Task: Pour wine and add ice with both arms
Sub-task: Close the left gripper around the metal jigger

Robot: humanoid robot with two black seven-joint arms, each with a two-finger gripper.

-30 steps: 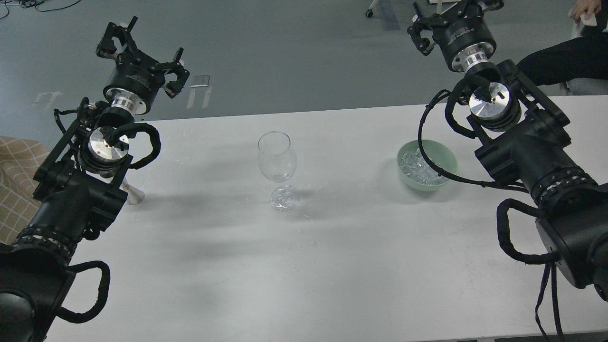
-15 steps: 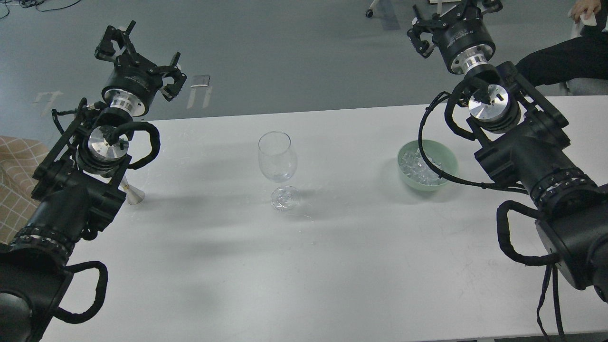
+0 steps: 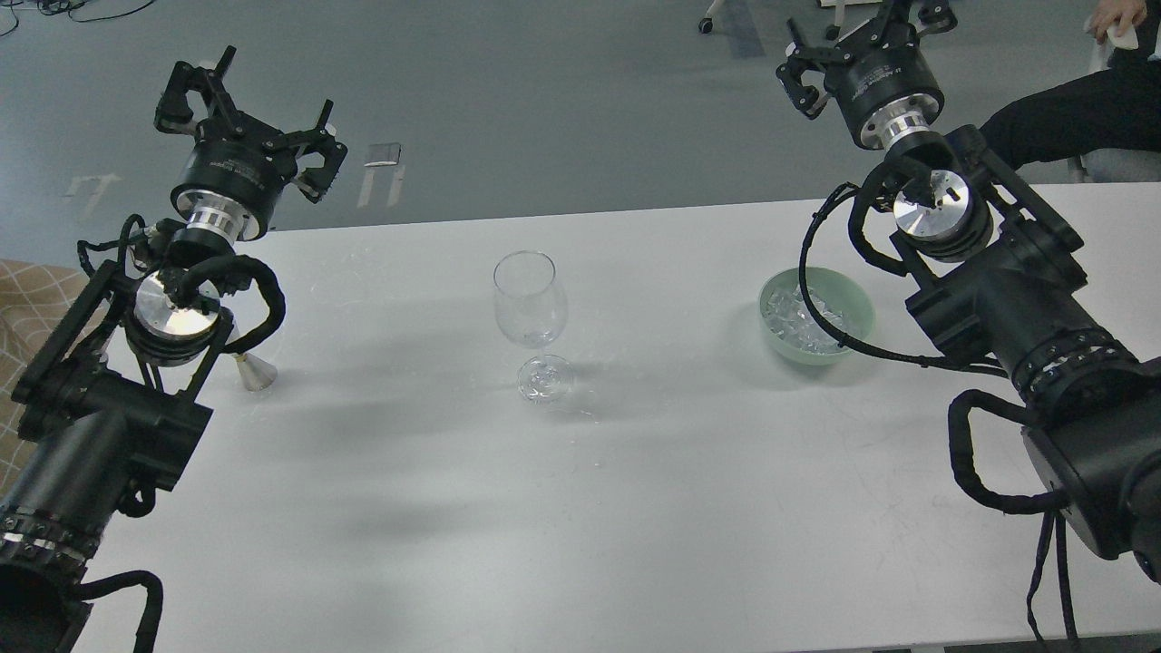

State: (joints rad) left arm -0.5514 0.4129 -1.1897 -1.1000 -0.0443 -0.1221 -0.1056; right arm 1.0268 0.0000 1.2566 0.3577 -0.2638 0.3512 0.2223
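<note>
Head view | left pincer (image 3: 247, 104) open, empty | right pincer (image 3: 862, 41) partly cut off, state unclear | ice (image 3: 803, 326) in bowl (image 3: 857, 313) below right pincer | glass (image 3: 531, 299) between arms on desk (image 3: 580, 508) | wine not seen | move left arm to the left, keep right arm still

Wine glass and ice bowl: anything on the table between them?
No. In the head view, only bare table separates the wine glass from the green bowl of ice.

We read the setting as a robotics lab or test room. A plain white table (image 3: 580, 508) stands on a bare grey floor (image 3: 544, 100) with pale tape marks (image 3: 381, 172) at 11 o'clock. Loose cables (image 3: 54, 9) lie at 10 o'clock, a castor wheel (image 3: 705, 24) shows at 12 o'clock, and a seated person (image 3: 1079, 113) watches at 2 o'clock.
</note>
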